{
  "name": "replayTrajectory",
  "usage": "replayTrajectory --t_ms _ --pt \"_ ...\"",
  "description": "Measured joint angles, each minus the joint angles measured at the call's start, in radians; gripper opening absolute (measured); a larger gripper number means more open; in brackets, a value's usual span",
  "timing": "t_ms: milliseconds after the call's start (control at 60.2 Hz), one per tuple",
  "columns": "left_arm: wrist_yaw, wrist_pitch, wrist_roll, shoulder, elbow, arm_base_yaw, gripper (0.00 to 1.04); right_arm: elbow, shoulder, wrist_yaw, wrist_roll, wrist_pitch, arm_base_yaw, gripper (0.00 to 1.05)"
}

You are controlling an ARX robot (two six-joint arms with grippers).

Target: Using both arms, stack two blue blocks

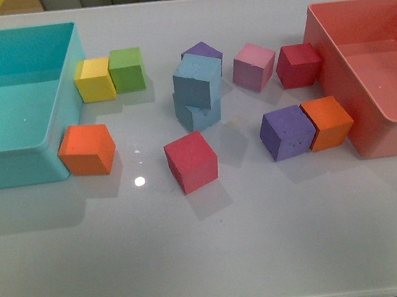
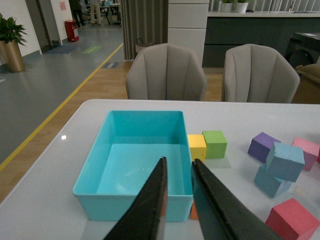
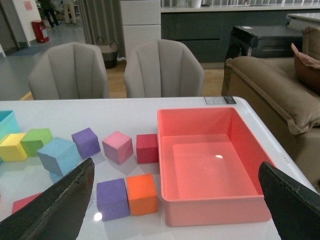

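Observation:
One blue block (image 1: 199, 81) rests askew on top of the other blue block (image 1: 195, 112) at the table's centre. Neither arm shows in the front view. In the left wrist view the same pair, upper (image 2: 286, 161) and lower (image 2: 270, 181), lies far off to the side of my left gripper (image 2: 179, 162), which is partly open with nothing in it and hovers short of the turquoise bin's near wall. My right gripper (image 3: 176, 166) is wide open and empty short of the red bin's front, with the top blue block (image 3: 59, 155) well away from it.
The turquoise bin (image 1: 11, 153) stands left and the red bin (image 1: 382, 137) right. Around the stack lie yellow (image 1: 94, 79), green (image 1: 126, 69), orange (image 1: 87, 150), red (image 1: 191, 161), purple (image 1: 288, 132), orange (image 1: 328, 122), pink (image 1: 254, 66), dark red (image 1: 298, 64) and purple (image 1: 201, 49) cubes.

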Motion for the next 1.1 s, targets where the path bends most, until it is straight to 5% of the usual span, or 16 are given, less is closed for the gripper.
replayTrajectory --t_ms 332,1097 --pt "0.000 0.000 0.002 0.000 0.000 0.000 0.98 0.000 0.000 0.000 0.000 0.000 0.000 0.96" --pt "0.000 0.000 0.001 0.000 0.000 0.000 0.96 0.000 0.000 0.000 0.000 0.000 0.000 0.96"
